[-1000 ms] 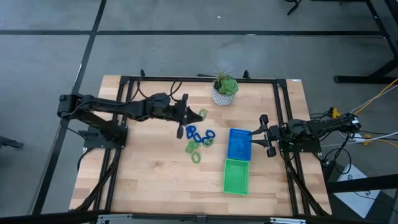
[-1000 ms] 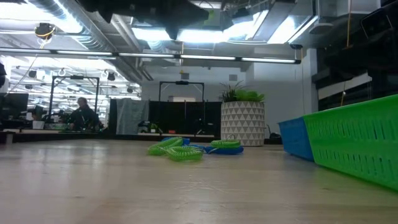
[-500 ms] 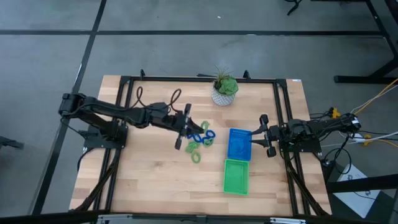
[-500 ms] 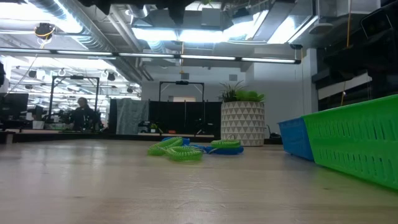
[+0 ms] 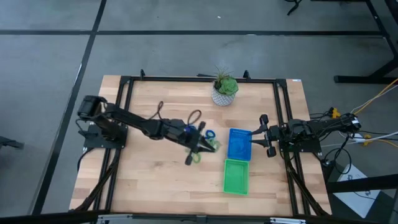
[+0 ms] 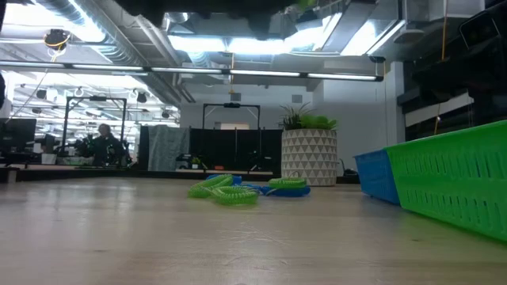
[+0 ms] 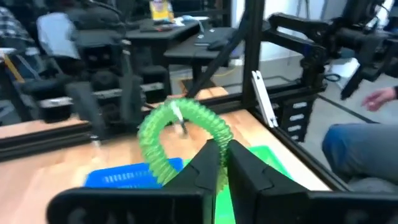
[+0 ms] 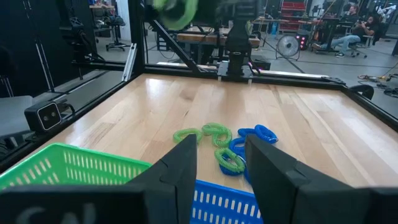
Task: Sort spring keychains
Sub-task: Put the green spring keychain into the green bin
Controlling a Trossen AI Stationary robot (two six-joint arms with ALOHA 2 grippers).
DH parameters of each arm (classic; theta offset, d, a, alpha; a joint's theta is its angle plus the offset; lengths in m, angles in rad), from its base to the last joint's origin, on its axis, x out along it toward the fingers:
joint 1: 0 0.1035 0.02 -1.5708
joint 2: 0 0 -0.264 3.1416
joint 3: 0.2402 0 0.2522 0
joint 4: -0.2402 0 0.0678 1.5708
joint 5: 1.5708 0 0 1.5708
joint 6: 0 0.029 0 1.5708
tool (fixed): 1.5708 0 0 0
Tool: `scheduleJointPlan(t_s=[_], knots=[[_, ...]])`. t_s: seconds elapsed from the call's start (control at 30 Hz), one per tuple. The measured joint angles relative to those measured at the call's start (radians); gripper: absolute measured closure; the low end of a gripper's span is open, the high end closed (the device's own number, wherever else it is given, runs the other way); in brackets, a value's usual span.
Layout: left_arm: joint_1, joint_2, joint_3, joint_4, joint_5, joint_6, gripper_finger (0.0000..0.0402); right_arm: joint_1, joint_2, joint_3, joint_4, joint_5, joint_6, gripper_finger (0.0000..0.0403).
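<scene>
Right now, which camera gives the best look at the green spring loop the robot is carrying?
The left wrist view: the green spring keychain fills the picture's middle, pinched in the left hand. The high view shows only a green speck at that hand. The right wrist view catches it blurred. The low view barely shows it.

text: none readable | labels: none | room signs: perhaps present, too blurred to make out
</scene>
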Motion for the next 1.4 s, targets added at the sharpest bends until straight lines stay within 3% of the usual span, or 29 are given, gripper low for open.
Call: scheduleJointPlan(t_s=[0.67, 0.9, 1.4], knots=[[-0.099, 0.386, 0.357, -0.047, -0.010, 0.224, 0.0384, 0.000, 0.000, 0.000, 0.000, 0.000, 0.000, 0.0267], [-0.097, 0.478, 0.398, -0.049, -0.088, 0.310, 0.0384, 0.000, 0.000, 0.000, 0.000, 0.000, 0.000, 0.0267], [-0.084, 0.525, 0.407, -0.041, -0.057, 0.280, 0.0384, 0.000, 0.000, 0.000, 0.000, 0.000, 0.000, 0.0267]])
